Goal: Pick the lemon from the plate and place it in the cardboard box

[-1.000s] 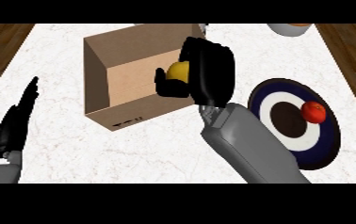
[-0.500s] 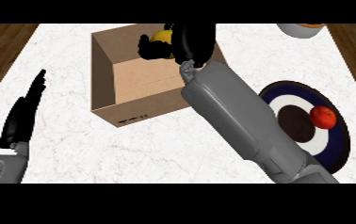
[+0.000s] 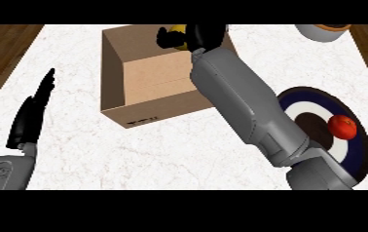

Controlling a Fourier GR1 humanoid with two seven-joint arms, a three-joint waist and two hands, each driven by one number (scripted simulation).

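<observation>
Two hands are in view. Right hand (image 3: 195, 36) is extended over the far part of the cardboard box (image 3: 137, 111), fingers curled round the lemon (image 3: 177, 32), of which only a yellow sliver shows between them. Over the past second this hand has carried the lemon from the box's right wall across to its far side, and the fruit still sits above the opening. Judgement: transport is essentially complete; release into the box remains. Plate (image 3: 290, 99), near right, no longer holds the lemon; a red fruit (image 3: 343, 126) lies on it. Left hand (image 3: 32, 111) rests at the left edge, fingers straight, holding nothing.
</observation>
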